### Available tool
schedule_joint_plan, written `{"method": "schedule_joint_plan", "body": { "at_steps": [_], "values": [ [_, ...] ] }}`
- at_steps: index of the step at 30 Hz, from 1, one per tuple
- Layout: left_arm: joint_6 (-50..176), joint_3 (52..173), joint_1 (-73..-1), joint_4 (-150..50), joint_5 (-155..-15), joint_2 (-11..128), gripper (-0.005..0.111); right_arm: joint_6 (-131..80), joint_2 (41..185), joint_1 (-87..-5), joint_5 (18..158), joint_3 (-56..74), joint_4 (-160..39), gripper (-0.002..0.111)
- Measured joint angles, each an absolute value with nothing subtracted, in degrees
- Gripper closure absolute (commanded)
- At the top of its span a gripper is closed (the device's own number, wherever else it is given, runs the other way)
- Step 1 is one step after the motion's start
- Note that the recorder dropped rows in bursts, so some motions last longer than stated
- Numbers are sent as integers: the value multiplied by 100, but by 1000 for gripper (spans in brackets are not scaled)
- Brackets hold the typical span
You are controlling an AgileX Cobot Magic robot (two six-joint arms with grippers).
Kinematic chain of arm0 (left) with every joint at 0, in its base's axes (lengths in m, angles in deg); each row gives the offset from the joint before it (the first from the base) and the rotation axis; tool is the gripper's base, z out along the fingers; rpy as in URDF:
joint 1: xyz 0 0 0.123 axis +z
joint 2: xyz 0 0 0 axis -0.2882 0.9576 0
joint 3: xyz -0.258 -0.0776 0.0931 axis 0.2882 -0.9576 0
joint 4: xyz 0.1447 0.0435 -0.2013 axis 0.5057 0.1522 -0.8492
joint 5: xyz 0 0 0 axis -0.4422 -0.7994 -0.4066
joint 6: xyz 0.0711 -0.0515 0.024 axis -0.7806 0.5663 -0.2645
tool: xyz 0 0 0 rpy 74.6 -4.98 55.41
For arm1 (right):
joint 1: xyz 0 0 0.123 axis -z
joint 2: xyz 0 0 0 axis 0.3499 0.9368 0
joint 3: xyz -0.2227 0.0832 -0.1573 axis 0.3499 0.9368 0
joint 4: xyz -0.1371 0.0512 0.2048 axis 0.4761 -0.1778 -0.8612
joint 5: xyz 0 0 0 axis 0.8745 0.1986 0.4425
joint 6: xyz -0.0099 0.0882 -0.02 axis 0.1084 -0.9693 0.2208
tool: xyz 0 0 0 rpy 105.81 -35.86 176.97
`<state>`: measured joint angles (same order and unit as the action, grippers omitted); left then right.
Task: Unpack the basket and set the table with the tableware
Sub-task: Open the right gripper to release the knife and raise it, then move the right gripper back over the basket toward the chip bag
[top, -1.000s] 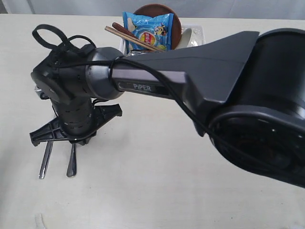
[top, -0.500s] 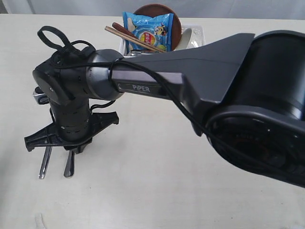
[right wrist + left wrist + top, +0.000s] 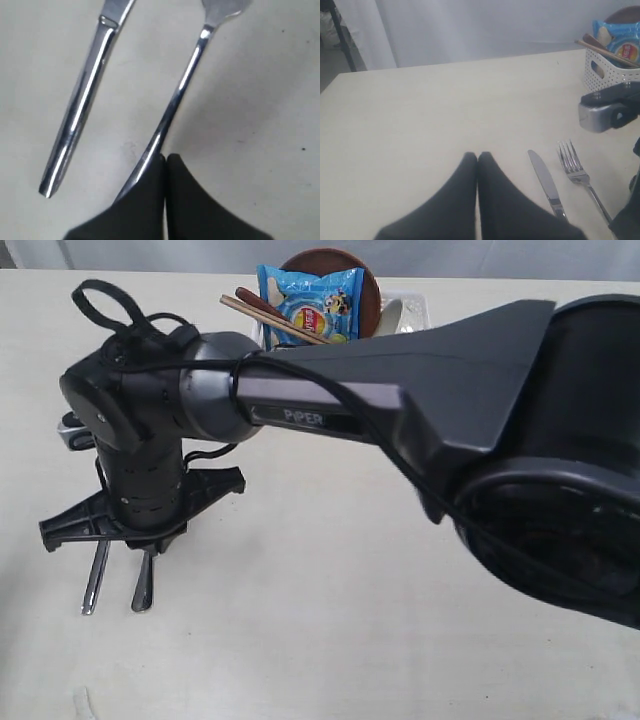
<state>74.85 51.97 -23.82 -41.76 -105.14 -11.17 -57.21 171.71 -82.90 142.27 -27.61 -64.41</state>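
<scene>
Holding right tool [image 3: 166, 156] together, empty, over handle end of fork [image 3: 187, 75] beside knife [image 3: 82, 107] on bench [image 3: 265, 100]; holding left tool [image 3: 478, 154] together too, empty, nearby.

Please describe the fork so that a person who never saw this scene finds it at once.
Start at the white perforated basket on the pale table. Away from it, two steel pieces lie side by side on the bare tabletop. The fork is the one nearer the basket, with tines; the knife beside it has a plain blade.

knife [image 3: 547, 185], fork [image 3: 577, 172]: parallel, flat on table [image 3: 420, 125] | basket [image 3: 610, 70]: white, upright, full
</scene>
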Motion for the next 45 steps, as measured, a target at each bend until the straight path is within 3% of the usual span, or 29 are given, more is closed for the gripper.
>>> {"method": "schedule_joint_plan", "body": {
  "at_steps": [12,29,34,45],
  "values": [
    [7485,5197,-2382,-4176,-10514,-1117,107,-5422,15713,-8100,14788,-2761,-5149,109],
    [7485,5197,-2382,-4176,-10514,-1117,107,-3531,14600,-6070,15288,-2761,-4761,109],
    [7485,5197,-2382,-4176,-10514,-1117,107,-2610,14611,-5575,14926,-2761,-5398,109],
    [7485,5197,-2382,-4176,-10514,-1117,107,1511,15343,-4843,14072,-2761,-8302,109]
  ]
}}
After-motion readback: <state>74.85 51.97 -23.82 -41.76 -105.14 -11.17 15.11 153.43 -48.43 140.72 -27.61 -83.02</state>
